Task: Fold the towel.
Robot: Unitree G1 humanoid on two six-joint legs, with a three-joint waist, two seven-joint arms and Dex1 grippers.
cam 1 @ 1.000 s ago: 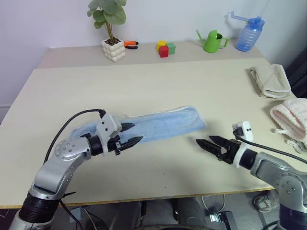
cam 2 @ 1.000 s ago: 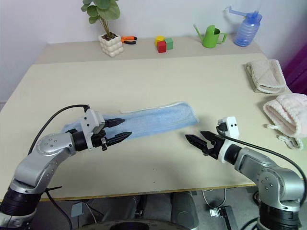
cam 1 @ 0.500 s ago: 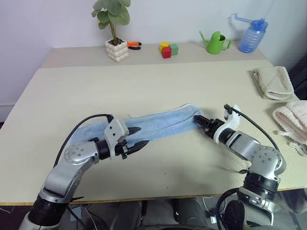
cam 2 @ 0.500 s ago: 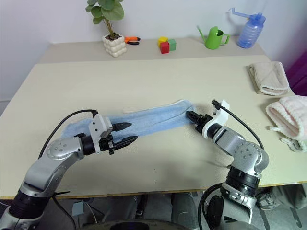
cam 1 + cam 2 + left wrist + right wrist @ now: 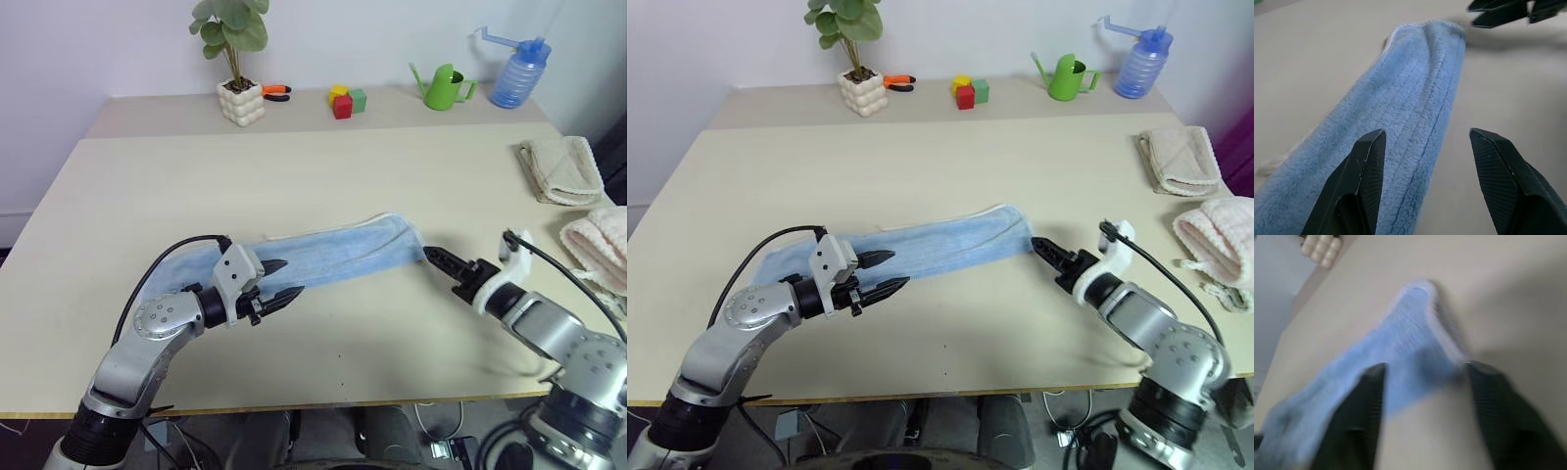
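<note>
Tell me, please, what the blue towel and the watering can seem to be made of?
Towel: soft terry or microfibre cloth, judging by its fuzzy matte pile and stitched pale hem. Watering can: probably plastic, given its smooth, even bright green surface.

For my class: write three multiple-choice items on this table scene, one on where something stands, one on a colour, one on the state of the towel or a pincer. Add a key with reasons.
1. Where does the potted plant stand?
A. at the far edge of the table, near the orange-handled pliers
B. on the blue towel
C. beside the beige towel

2. What colour is the watering can?
A. red
B. green
C. yellow

3. How is the left pincer?
A. shut on the blue towel
B. open, holding nothing
C. shut on a toy block

Key:
1 A, its white pot sits by the pliers along the back.
2 B, the can is bright green, next to the blue spray bottle.
3 B, its fingers stand apart over the blue towel, which lies as a long strip on the table.
</note>
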